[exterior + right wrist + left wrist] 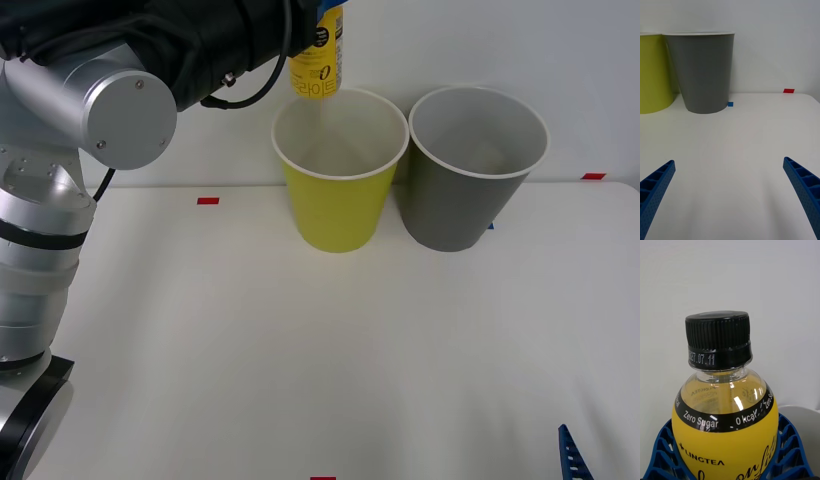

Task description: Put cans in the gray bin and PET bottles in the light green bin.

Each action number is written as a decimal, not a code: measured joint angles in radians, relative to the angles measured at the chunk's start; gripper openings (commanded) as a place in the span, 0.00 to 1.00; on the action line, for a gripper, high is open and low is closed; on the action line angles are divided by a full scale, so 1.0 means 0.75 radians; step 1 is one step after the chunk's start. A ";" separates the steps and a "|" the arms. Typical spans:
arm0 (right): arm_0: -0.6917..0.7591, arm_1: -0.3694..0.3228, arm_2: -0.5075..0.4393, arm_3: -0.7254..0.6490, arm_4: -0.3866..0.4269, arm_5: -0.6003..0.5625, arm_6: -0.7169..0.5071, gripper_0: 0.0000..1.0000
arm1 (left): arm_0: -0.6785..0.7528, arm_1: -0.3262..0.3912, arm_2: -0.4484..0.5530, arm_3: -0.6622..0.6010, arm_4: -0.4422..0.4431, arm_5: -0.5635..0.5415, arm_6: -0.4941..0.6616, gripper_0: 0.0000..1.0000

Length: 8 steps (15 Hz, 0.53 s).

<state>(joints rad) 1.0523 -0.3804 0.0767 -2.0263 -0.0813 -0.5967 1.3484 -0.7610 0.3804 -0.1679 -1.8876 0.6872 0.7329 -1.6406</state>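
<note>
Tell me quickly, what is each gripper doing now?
Left gripper: closed on the PET bottle, above the light green bin.
Right gripper: open, empty.

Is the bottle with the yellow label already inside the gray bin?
No, the left hand holds the bottle in the air above the light green bin, not the gray bin.

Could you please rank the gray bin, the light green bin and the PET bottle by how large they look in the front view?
1-2. The gray bin and the light green bin: they look alike in size, so I won't rank them.
3. The PET bottle, clearly smallest, partly hidden, held by the left gripper above the green bin's rim.
</note>
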 measured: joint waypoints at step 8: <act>0.000 0.000 0.000 0.000 0.000 0.000 0.000 1.00 | -0.079 -0.002 -0.165 0.238 -0.004 -0.296 0.025 0.00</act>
<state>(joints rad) 1.0523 -0.3804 0.0767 -2.0263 -0.0813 -0.5967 1.3484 -0.8202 0.3789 -0.2916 -1.7093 0.6839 0.5106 -1.6215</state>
